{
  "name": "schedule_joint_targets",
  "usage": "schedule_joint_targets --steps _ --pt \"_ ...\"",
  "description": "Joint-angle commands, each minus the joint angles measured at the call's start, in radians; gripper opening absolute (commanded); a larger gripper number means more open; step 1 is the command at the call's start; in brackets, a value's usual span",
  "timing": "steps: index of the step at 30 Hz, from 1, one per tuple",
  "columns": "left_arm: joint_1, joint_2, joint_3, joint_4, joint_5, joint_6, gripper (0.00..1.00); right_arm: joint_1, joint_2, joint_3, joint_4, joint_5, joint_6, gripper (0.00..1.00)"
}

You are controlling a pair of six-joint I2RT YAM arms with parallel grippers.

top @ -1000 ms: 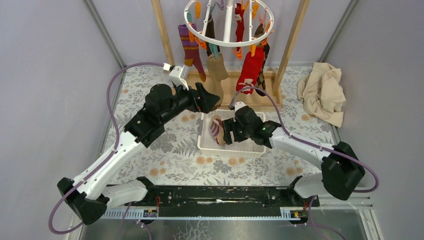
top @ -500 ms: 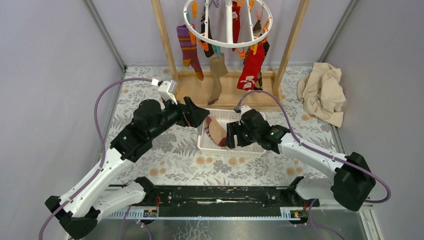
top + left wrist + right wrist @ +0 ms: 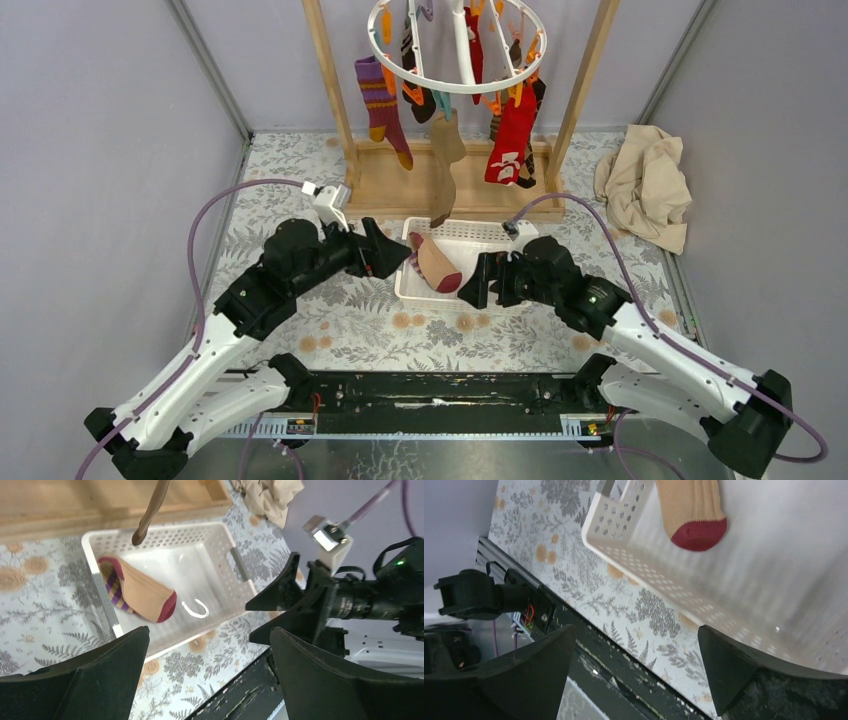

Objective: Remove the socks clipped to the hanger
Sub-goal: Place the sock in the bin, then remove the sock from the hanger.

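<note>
Both your end effectors stand wide apart, holding nothing. The left end effector (image 3: 398, 262) sits beside the left wall of the white perforated plastic basket (image 3: 480, 232), the right end effector (image 3: 478, 290) at its near rim. A tan sock with a maroon toe (image 3: 437, 265) lies inside. Above the floral table's (image 3: 330, 310) far edge, the white round plastic hanger (image 3: 455, 88) carries clipped socks (image 3: 380, 95). The white figures on the red sock (image 3: 510, 135) are too small to read.

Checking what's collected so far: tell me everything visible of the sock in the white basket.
The sock is soft ribbed knit, tan, with a dark red toe and a purple-and-yellow striped end edged red. It lies loose in the left part of the white perforated basket, striped end against the wall, toe on the floor. Nothing else touches it.
</note>
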Motion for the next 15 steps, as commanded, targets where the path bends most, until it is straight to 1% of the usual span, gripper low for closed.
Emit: schedule_joint_targets --steps 1,3,6,11,15 --pt "-0.005 -0.003 -0.026 -0.019 0.071 -0.021 0.99 0.007 -0.057 -0.011 -0.071 -0.073 0.059 1.00" --pt "-0.005 0.011 -0.015 -0.041 0.069 -0.003 0.99 0.007 -0.075 0.010 -0.126 -0.077 0.042 0.99" --pt "-0.006 0.032 0.005 -0.064 0.049 0.020 0.99 0.008 -0.126 0.030 -0.165 -0.043 0.026 1.00" --pt "-0.005 0.089 0.055 -0.096 0.036 0.028 0.99 0.008 -0.174 0.032 -0.157 -0.026 0.022 1.00" --pt "-0.005 0.148 0.099 -0.129 -0.005 0.017 0.99 0.007 -0.191 0.026 -0.142 -0.081 0.054 1.00"
